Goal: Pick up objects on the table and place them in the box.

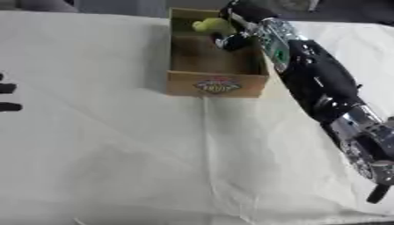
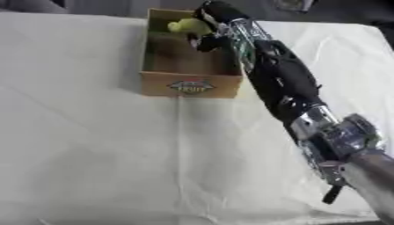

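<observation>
Fruit [image 1: 209, 25], yellow-green, being held by curled right hand [image 1: 235, 27] over box [image 1: 218, 83] at tabletop's far edge, for dropping inside.

We see only dark fingertips of the left hand [image 1: 9, 96] at the left edge of the left eye view, the rest cut off, and the right eye view misses it entirely. The right hand [image 1: 235, 26] covers part of the yellow-green object [image 1: 209, 25] over the box [image 1: 218, 84], so we cannot tell that object's full shape or how the fingers close on it. The right arm [image 2: 289, 92] hides the box's right wall, and the label [image 2: 189, 86] on its front is too blurred for us to read with certainty.
</observation>
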`<state>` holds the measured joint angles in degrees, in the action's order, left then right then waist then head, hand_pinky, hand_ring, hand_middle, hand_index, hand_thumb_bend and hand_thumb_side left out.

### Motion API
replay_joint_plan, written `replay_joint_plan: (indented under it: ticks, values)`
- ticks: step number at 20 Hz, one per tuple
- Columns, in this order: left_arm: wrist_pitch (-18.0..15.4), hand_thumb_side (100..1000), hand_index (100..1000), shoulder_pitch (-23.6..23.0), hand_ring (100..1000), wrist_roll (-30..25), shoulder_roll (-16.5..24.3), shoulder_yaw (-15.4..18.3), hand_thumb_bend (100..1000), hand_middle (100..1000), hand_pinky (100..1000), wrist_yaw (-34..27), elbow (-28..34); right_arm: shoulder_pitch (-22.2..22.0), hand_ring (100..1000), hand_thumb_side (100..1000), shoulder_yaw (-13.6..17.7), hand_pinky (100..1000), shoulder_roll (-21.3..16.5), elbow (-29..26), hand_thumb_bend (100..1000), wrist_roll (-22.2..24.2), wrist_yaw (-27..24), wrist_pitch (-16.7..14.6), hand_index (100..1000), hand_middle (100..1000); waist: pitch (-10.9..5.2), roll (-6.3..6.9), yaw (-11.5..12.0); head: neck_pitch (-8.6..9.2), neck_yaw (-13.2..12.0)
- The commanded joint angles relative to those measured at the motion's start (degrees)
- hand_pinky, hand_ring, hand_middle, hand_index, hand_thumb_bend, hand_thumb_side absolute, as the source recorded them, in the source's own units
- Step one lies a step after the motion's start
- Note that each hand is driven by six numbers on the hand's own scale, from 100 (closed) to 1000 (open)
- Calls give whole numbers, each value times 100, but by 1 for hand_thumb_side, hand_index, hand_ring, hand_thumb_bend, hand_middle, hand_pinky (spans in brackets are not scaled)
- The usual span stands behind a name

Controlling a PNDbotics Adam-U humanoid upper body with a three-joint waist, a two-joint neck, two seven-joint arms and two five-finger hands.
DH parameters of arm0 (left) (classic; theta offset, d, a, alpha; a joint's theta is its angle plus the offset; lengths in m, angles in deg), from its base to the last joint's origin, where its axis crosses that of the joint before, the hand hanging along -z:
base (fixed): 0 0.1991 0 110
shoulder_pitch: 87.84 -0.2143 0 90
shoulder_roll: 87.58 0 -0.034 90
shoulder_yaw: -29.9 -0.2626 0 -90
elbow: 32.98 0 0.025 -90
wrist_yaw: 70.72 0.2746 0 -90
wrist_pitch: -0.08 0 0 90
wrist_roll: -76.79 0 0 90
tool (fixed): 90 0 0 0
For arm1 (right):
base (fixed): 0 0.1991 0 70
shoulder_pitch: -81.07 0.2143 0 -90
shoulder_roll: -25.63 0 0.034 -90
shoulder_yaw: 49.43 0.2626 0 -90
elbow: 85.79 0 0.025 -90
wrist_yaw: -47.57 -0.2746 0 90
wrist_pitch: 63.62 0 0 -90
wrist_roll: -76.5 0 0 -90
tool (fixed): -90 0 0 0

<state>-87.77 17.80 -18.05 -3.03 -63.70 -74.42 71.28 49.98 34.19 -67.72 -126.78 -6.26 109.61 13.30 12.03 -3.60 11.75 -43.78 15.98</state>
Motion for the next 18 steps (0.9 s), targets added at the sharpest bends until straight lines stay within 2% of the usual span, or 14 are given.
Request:
replay_joint_plan:
  ticks: [1,3,4,6,7,12,18]
  values:
    - [-12,616,752,64,771,-10,18,18,324,583,631,11,75,83,771,458,54,642,-86,-31,394,11,150,-111,820,746,-92,46,-17,-24,4]
    - [-12,615,752,58,771,-10,15,19,324,583,631,11,73,79,828,459,45,740,-93,-39,458,71,177,-194,850,793,-101,53,-32,-30,3]
    - [-13,615,751,53,771,-9,16,21,324,583,631,11,72,79,861,439,35,799,-100,-53,453,129,174,-252,875,822,-107,56,-42,-32,1]
    - [-12,615,751,41,771,-3,16,27,325,583,631,12,67,78,896,407,16,850,-122,-105,446,281,127,-375,901,854,-121,60,-56,-33,-8]
    - [-12,615,751,35,771,0,17,30,324,583,631,12,64,80,912,438,9,866,-139,-142,445,369,91,-435,911,866,-129,61,-64,-34,-14]
    - [-11,614,751,2,770,17,24,48,326,583,630,9,55,61,896,377,53,840,-322,-531,446,600,-263,-556,909,852,-170,69,-149,-34,-53]
    - [-12,615,751,-48,770,50,36,82,327,583,630,15,40,-105,852,329,267,764,-692,-970,450,260,-805,-468,895,814,-205,64,-293,-34,-132]
